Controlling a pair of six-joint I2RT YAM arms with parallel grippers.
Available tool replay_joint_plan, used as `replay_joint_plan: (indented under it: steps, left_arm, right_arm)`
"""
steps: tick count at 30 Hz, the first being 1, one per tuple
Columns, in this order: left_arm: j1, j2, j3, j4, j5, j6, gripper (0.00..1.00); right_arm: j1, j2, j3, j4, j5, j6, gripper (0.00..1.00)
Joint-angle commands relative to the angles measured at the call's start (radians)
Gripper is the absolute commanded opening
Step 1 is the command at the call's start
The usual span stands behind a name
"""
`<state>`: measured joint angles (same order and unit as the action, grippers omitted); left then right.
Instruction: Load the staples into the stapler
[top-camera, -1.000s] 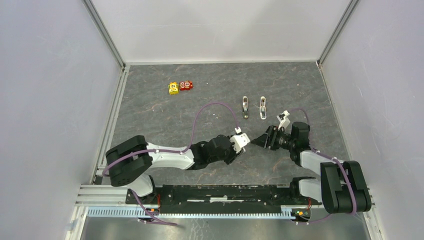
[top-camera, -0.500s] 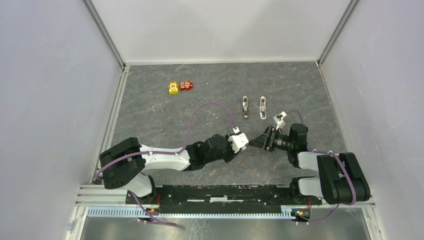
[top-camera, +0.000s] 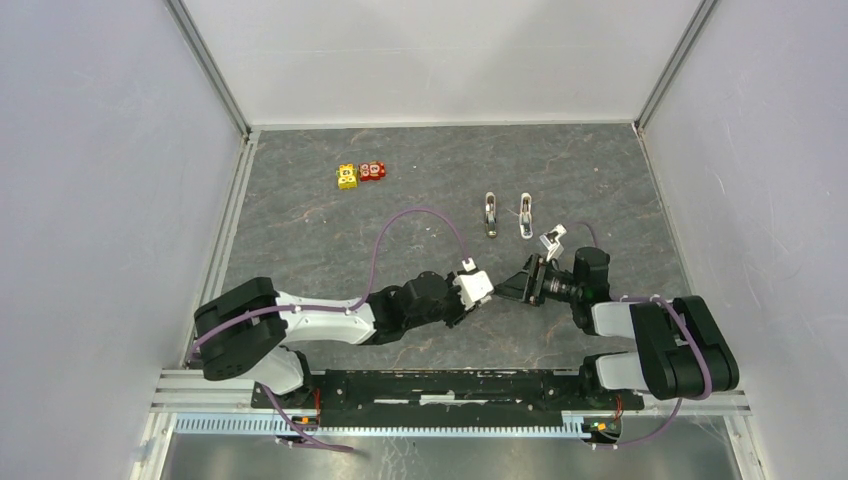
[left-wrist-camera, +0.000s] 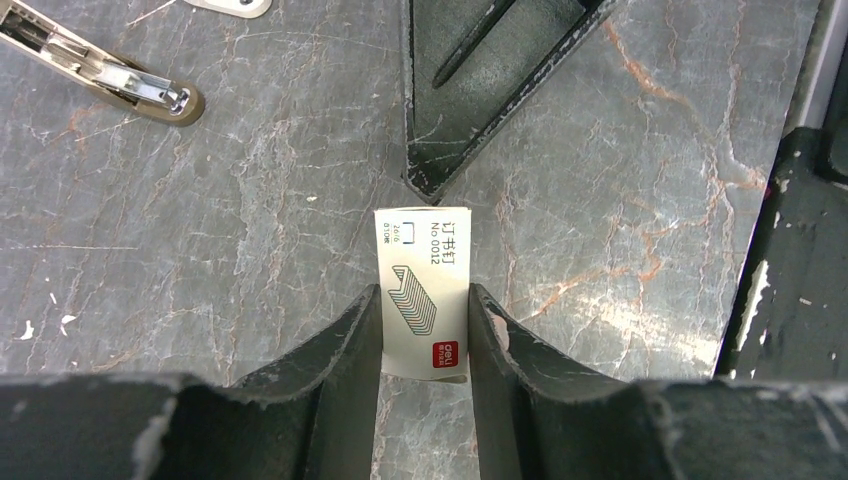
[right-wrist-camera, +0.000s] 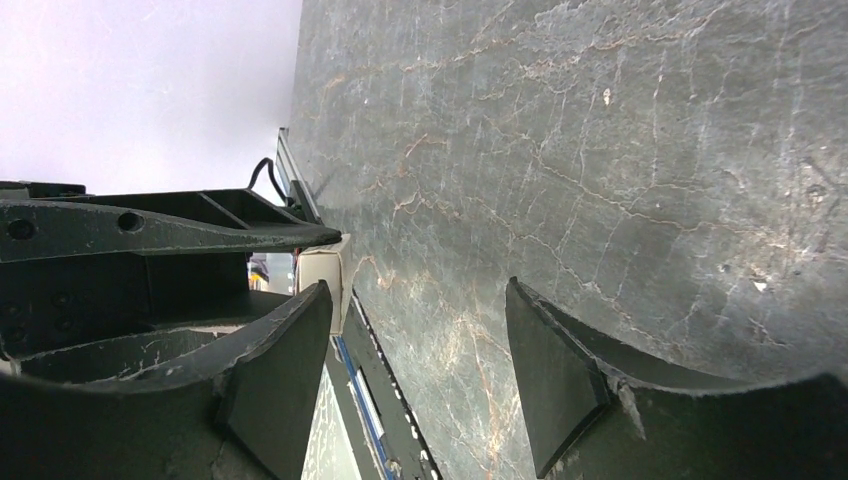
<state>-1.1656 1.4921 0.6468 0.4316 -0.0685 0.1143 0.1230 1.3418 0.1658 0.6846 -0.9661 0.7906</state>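
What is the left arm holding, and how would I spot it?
Above the grey marbled table, find the left end effector. It pinches a small white staple box, the only thing bearing a staple drawing and a red logo.

The top view looks steeply down from high behind the near edge, far enough to take in the whole bench (top-camera: 400, 200). The left wrist view looks almost straight down, close, between its own jaws. The right wrist view, rolled sideways, skims low across the bench. Both share the staple box (left-wrist-camera: 425, 290).
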Motion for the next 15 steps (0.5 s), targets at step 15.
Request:
replay_joint_plan:
  steps: [15]
  left_arm:
    - [-0.005,-0.074,-0.096,0.226,0.047,0.164,0.4]
  right_arm:
    - [0.115,0.069,0.039,0.117,-0.024,0.053,0.69]
